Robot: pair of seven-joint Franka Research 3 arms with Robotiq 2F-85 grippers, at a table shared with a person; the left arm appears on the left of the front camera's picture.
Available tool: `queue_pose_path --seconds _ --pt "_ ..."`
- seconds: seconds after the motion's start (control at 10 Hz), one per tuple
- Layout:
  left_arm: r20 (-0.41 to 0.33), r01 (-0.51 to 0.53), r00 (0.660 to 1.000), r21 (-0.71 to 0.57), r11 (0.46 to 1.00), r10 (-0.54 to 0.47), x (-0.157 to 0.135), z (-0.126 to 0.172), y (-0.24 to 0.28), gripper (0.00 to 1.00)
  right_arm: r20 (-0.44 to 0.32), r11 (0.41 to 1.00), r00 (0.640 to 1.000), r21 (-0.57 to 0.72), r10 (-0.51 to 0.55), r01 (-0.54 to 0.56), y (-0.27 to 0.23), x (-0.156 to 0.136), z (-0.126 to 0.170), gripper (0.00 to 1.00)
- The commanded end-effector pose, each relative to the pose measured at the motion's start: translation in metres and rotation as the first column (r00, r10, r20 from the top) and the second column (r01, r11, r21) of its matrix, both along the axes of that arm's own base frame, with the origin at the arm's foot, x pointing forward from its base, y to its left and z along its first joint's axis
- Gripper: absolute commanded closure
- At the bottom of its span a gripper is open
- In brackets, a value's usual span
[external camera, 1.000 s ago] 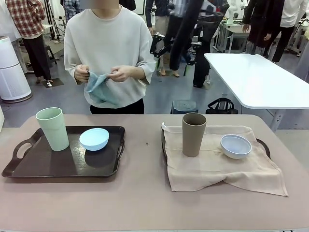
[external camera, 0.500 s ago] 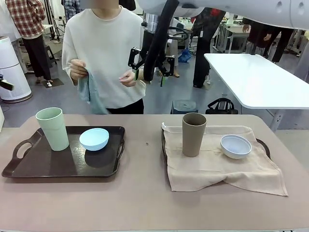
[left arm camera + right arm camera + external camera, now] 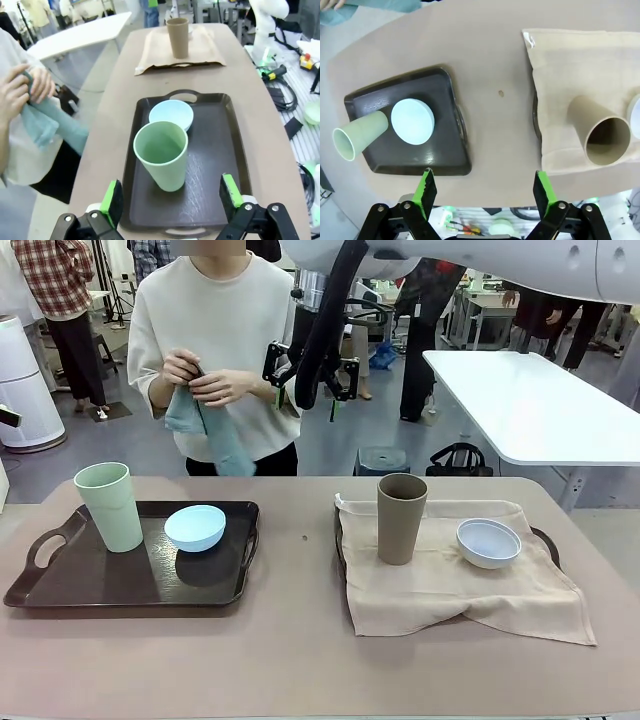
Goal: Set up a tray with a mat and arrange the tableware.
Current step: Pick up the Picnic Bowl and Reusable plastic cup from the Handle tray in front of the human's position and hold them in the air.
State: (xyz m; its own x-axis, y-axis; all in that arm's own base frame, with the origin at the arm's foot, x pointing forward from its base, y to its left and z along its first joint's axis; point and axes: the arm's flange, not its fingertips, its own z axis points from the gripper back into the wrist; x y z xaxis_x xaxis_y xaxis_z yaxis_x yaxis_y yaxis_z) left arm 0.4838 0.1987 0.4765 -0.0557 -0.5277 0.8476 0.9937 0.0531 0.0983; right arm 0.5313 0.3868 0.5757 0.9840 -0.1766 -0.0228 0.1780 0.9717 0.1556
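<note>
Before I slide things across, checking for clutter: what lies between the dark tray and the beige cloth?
Bare tabletop, save one small dark speck; the front view shows it between the dark tray and beige cloth.

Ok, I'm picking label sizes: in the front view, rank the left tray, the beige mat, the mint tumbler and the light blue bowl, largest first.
1. beige mat and dark tray: these look much alike, too close to rank.
2. mint green tumbler.
3. light blue bowl, the smallest.
</note>
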Motion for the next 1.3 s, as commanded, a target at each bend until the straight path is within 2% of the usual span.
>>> queue_pose_path --seconds 0.0,0.1,0.2,0.5,0.7,0.9,1.2 --pt "0.0 0.003 1.0 -0.003 1.0 -0.003 -0.002 0.0 -0.003 0.0 0.0 1.0 1.0 0.0 0.004 -0.004 0.002 -0.001 0.0 0.0" --pt "-0.054 0.013 0.998 0.001 1.0 -0.013 0.009 -0.011 0.008 0.0 0.02 0.997 0.999 -0.074 0.03 -0.028 0.016 0.001 -0.016 0.0" --pt "-0.015 -0.008 1.0 0.088 0.996 0.009 0.011 -0.014 -0.003 0.0 0.029 0.99 0.997 -0.119 0.077 -0.073 0.032 0.003 -0.032 0.0" --pt "-0.005 -0.096 0.995 0.204 0.974 0.099 0.014 -0.047 -0.002 0.0 0.065 0.97 0.979 -0.161 0.194 -0.182 0.071 0.005 -0.057 0.0" --pt "0.006 -0.116 0.993 0.201 0.973 0.117 0.018 -0.069 0.0 0.0 0.023 0.959 0.968 -0.146 0.249 -0.243 0.091 0.013 -0.079 0.0" --pt "-0.024 -0.073 0.997 0.133 0.988 0.076 0.02 -0.096 0.002 0.0 -0.035 0.95 0.958 -0.118 0.286 -0.288 0.107 0.015 -0.104 0.0" --pt "-0.017 -0.065 0.998 0.072 0.995 0.067 0.021 -0.118 -0.003 0.0 -0.067 0.94 0.945 -0.102 0.32 -0.326 0.125 0.022 -0.139 0.0"
